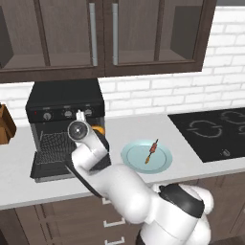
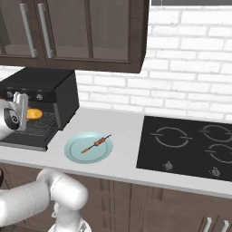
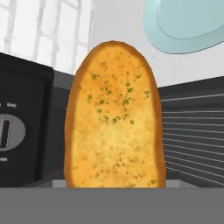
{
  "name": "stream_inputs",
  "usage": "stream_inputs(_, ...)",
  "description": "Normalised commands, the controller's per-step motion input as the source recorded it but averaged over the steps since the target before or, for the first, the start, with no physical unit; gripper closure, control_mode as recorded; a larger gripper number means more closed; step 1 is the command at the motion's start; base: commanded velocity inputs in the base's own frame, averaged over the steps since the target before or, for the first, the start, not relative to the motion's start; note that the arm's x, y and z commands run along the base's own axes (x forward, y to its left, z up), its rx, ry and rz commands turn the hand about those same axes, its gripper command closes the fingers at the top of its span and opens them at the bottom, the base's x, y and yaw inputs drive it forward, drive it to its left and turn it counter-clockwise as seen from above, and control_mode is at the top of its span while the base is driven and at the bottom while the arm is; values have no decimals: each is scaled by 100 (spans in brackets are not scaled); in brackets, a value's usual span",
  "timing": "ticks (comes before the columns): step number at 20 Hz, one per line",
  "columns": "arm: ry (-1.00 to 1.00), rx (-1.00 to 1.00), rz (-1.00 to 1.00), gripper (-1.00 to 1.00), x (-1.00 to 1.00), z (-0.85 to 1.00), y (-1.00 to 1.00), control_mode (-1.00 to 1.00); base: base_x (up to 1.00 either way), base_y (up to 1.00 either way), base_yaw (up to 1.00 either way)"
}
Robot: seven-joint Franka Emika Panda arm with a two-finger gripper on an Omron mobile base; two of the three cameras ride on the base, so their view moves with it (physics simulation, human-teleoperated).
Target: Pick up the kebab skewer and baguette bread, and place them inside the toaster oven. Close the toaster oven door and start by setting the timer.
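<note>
We see one baguette bread [image 3: 114, 116] up close in the hand view. It is a fat oval loaf, golden orange with little green flecks and a darker brown edge, and its top looks rough and crumbly. In the base views it sits at the mouth of the toaster oven [image 1: 64, 100], over the wire rack [image 1: 55, 143], right by the claw [image 1: 81, 116].

The claw is at the open oven. Its fingers are hidden, so we cannot tell how wide it is open or if it has hold of the bread.

We see one kebab skewer [image 1: 151, 151]. It is a thin stick with small red-brown and orange chunks on it. It lies flat on the plate [image 1: 134, 160], well apart from the bread.

There is one plate. It is round, smooth and pale blue, and it sits on the worktop [image 1: 143, 127] just to the right of the oven.

The one toaster oven is a black box with three round silver knobs [image 1: 68, 114] in a row. The toaster oven door [image 1: 43, 171] is folded down flat in front. The rack inside is made of thin grey wires.

The worktop is plain and light grey. On its right side lies one flat black stove top [image 2: 190, 145] with ring marks. Behind it all is a white brick wall [image 2: 190, 68], and dark brown cupboards [image 1: 95, 38] with long silver handles hang above.
</note>
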Motion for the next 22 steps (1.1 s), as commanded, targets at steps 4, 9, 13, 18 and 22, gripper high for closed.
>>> stream_inputs(4,0,0,-6,100,34,0,45,-100,0,0,0)
stream_inputs(9,1,0,-2,100,18,-12,20,-100,0,0,0)
stream_inputs(13,0,1,-6,100,19,-23,6,-100,0,0,0)
stream_inputs(18,0,0,-8,100,26,-29,1,-100,0,0,0)
stream_inputs(22,0,0,-8,100,15,-33,4,-100,0,0,0)
